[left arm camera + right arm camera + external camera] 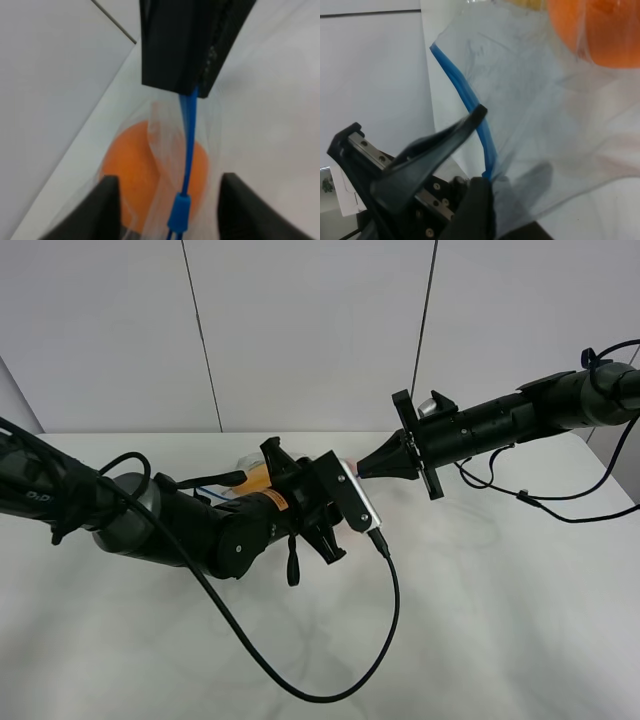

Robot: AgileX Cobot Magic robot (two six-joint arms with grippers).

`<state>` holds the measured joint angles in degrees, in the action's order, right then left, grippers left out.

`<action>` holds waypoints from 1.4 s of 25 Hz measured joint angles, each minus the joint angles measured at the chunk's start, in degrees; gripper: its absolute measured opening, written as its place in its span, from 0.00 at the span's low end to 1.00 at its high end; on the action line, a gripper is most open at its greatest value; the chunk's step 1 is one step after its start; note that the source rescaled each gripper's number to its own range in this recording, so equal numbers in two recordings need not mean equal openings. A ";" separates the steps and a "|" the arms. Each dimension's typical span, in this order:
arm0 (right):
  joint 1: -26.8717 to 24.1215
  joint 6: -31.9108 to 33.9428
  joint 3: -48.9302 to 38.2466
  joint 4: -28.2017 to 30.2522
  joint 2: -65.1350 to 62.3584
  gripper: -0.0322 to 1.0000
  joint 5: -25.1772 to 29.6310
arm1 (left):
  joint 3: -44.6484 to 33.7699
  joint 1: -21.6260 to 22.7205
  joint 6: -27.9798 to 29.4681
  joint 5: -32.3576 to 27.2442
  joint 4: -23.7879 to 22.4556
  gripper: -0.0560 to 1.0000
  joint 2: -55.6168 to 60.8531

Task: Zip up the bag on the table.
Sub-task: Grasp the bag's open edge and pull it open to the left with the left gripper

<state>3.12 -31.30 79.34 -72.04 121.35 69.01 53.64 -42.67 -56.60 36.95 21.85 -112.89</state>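
The bag [165, 150] is clear plastic with a blue zip strip [189, 135] and an orange fruit [130, 165] inside. My right gripper [185, 60] is shut on the end of the strip, and the right wrist view [485, 172] shows this too. My left gripper [170, 180] is open, with a finger on each side of the blue slider [179, 211]. In the high view the bag is mostly hidden behind my left arm [240, 525]. Only some of the orange fruit [256, 478] shows there. The right gripper [364, 468] reaches in from the right.
The white table [500, 620] stretches wide around the arms. A black cable [330, 685] from the left wrist loops over its front. Cables also hang under the right arm [540, 502]. A grey panelled wall stands behind.
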 joint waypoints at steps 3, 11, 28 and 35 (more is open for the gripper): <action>0.00 0.00 0.00 0.00 0.00 0.03 0.00 | 0.00 0.00 0.00 0.24 0.02 0.33 0.00; 0.00 0.00 0.00 0.00 0.00 0.03 0.00 | 0.00 0.00 -0.37 0.24 0.17 0.26 0.00; 0.00 0.00 0.00 -0.24 0.00 0.03 0.00 | 0.00 0.05 -0.43 0.24 0.17 0.06 0.00; 0.00 0.00 0.00 -0.93 0.00 0.03 -0.72 | 0.00 3.43 -0.68 0.51 -1.53 0.06 0.05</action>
<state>3.12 -31.30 79.34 -72.97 121.35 68.29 53.64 -39.24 -57.28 37.46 20.33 -112.84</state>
